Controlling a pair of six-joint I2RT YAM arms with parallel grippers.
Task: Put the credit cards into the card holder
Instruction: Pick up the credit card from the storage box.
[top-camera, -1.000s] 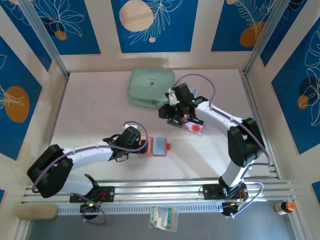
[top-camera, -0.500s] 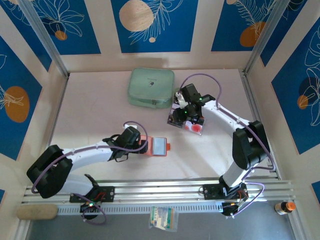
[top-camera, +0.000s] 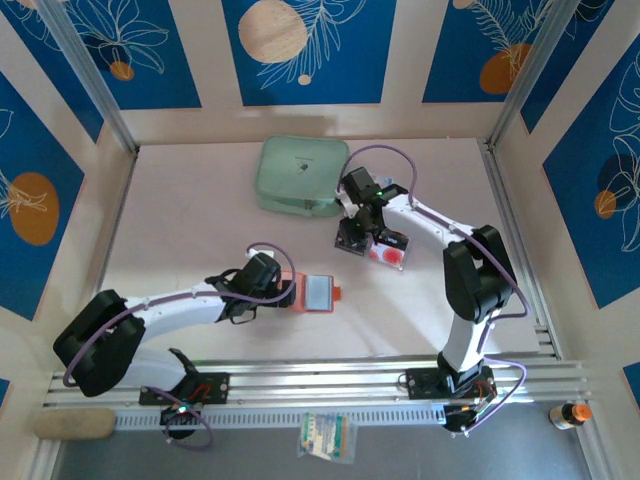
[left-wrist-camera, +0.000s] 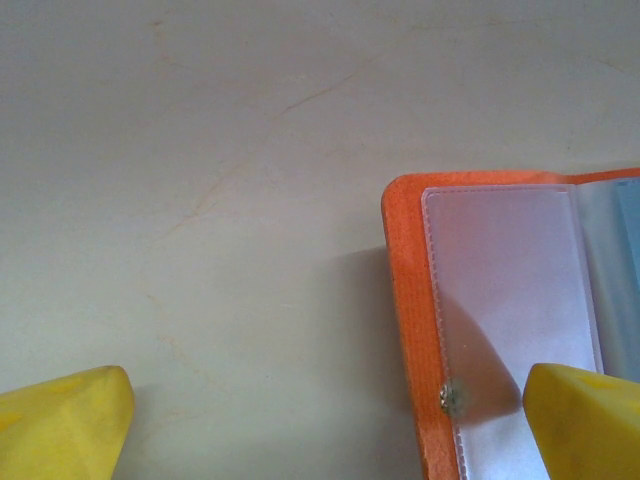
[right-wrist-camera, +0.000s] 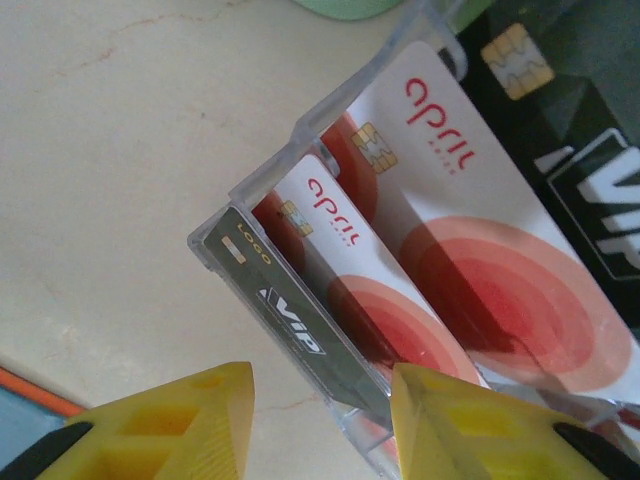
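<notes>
1. Near the middle of the desk (top-camera: 190, 210), toward its near edge, the card holder (top-camera: 318, 292) lies opened flat. It has an orange rim around greyish clear pockets, and its small tab points toward the right edge.
2. At the holder's left side the left hand (left-wrist-camera: 322, 428) is released, its yellow fingers spread wide. One fingertip (left-wrist-camera: 585, 425) overlaps the clear pocket (left-wrist-camera: 500, 290) just beside a metal snap stud (left-wrist-camera: 452, 398), and the other is over bare desk. I cannot tell whether the fingertip touches the pocket.
3. Slightly right of the desk's middle, a clear tray (right-wrist-camera: 300, 130) holds the credit cards (right-wrist-camera: 460, 230). Two pale cards with red circles and gold chips stand slanted in neighbouring slots.
4. In the tray's end slot, farthest from the wrist camera, a dark card (right-wrist-camera: 290, 315) with pale lettering stands on edge.
5. The right hand (right-wrist-camera: 320, 415) has its fingers partly apart, one on each side of that end of the tray and the dark card. I cannot tell whether they are grasping it or merely straddling it.
6. Toward the far edge, a mint-green case (top-camera: 300, 175) lies near the tray.
</notes>
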